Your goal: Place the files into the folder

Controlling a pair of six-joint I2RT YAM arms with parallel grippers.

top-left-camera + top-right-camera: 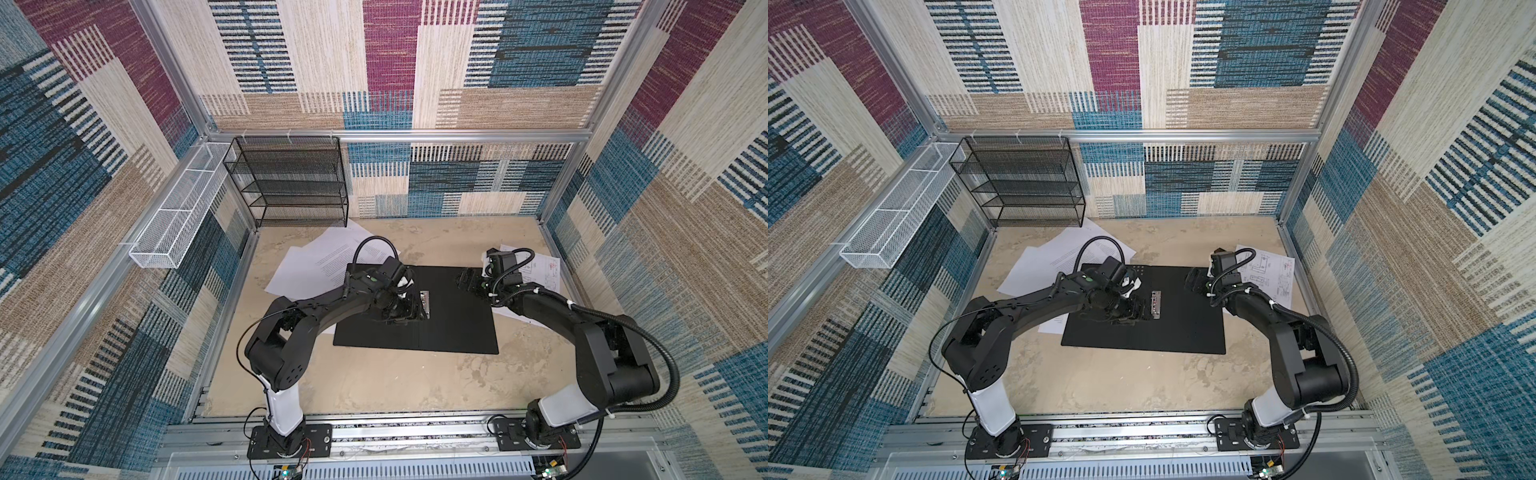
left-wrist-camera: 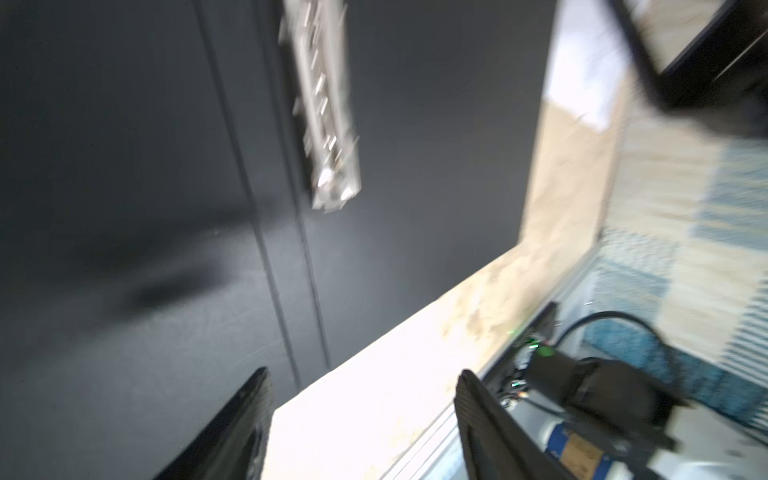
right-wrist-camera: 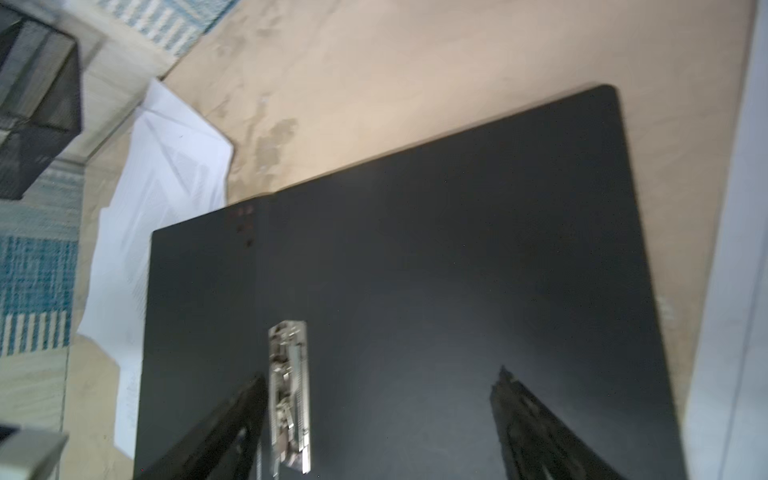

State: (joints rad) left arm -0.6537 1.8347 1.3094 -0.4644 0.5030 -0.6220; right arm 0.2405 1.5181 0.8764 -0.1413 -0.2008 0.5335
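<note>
While open flat, folder [image 1: 457, 324] black inside, silver clip [image 1: 424, 304] at spine.

**Beige table, open folder at the centre, paper on both sides**

Mottled, stained beige table [image 1: 374, 382], walled in on three sides. At mid-table the folder [image 1: 457, 328], opened flat, black inside upward, with a metal clip [image 1: 424, 302] just right of the spine crease. Behind and left of the folder, loose white files [image 1: 320, 266] fanned over one another, printed with text, nearest edges against or under the folder's left half, far corner reaching the foot of the black wire-mesh rack [image 1: 291, 187]. Rack upright in the back left corner. Near the right wall, a drawing sheet [image 1: 546, 270] lying flat. More white paper [image 1: 515, 316] showing at the folder's right edge.
</note>
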